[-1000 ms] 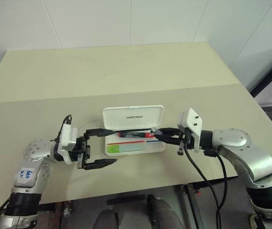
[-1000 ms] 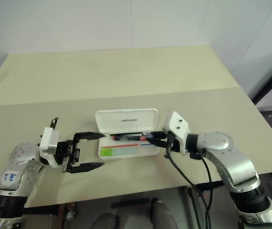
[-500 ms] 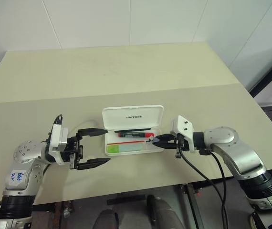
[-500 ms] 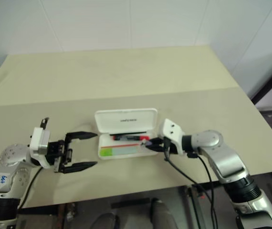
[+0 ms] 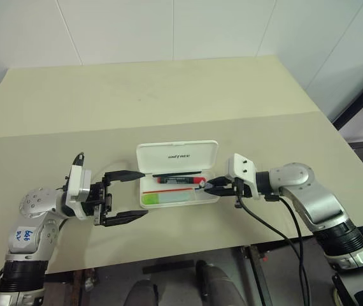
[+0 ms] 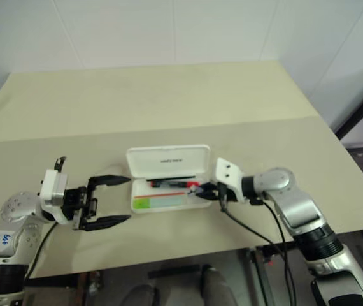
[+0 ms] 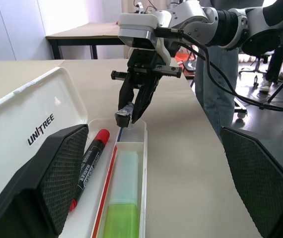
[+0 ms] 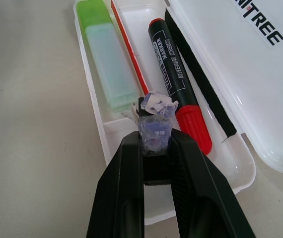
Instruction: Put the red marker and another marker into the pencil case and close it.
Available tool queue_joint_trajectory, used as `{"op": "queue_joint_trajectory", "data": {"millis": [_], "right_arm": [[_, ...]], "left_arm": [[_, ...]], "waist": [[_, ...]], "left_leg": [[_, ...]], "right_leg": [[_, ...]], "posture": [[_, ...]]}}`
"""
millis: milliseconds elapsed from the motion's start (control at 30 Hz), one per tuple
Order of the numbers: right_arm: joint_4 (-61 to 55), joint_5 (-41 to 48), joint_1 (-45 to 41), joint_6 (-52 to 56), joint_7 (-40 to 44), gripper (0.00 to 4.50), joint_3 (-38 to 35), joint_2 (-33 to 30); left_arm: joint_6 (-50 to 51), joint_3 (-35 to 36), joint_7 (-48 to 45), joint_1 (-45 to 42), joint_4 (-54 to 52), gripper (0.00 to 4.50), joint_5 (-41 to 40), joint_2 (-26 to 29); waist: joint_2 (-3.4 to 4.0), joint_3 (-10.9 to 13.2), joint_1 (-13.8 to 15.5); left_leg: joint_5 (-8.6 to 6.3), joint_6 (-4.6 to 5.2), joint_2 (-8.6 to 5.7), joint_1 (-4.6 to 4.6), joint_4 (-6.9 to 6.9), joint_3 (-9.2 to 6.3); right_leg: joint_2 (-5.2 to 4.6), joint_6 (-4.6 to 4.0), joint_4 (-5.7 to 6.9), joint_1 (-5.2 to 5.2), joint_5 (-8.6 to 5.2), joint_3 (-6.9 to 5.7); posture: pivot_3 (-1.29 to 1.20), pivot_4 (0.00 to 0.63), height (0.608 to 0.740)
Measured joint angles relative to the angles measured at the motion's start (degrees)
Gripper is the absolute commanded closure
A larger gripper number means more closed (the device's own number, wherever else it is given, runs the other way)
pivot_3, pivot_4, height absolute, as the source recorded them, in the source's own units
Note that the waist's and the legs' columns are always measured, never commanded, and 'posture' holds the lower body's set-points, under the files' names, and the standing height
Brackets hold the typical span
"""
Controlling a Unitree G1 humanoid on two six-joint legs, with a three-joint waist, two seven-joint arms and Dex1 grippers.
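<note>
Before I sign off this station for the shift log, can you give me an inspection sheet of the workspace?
Surface: beige table, bare apart from the case.
Job's things: pencil case lies open, lid up; red marker and green highlighter lie inside in separate compartments.
Clutter: small wrapped bluish piece pinched at the right gripper's tips, over the case's end.
Grippers: left gripper open, beside the case's left end, holding nothing; right gripper shut at the case's right end.
Cables: black cable hangs from the right wrist below the table edge.
Surroundings: white wall panels; in the left wrist view, another table and a person's legs.
</note>
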Motion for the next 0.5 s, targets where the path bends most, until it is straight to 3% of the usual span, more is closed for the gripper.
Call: {"op": "queue_joint_trajectory", "data": {"millis": [100,433,500], "right_arm": [[1.09,-0.56,-0.33,-1.04,0.9,4.12,0.19,0.28],[3.21,-2.3,-1.02,-3.11,3.13,0.55,0.39,0.4],[3.2,-2.31,-1.09,-3.11,3.23,0.02,0.39,0.4]], "left_arm": [[0.02,-0.27,0.29,0.0,-0.06,0.0,-0.01,-0.39],[0.04,-0.32,0.45,-0.05,-0.08,0.0,-0.01,-0.9],[0.06,-0.32,0.48,-0.08,-0.09,0.0,-0.01,-0.91]], "waist": [[0.0,0.0,0.0],[0.0,0.0,-0.05],[0.0,0.0,-0.04]], "left_leg": [[0.0,0.0,0.0,0.0,0.0,0.0],[0.0,0.0,0.0,0.04,0.07,0.0],[0.0,0.0,0.0,0.05,0.09,0.0]], "right_leg": [[0.0,0.0,0.02,0.0,0.0,0.0],[0.0,-0.01,0.18,0.0,0.0,0.0],[0.0,-0.01,0.2,0.0,-0.01,0.0]], "posture": [[0.0,0.15,0.74],[0.0,0.15,0.74],[0.0,0.15,0.74]]}}
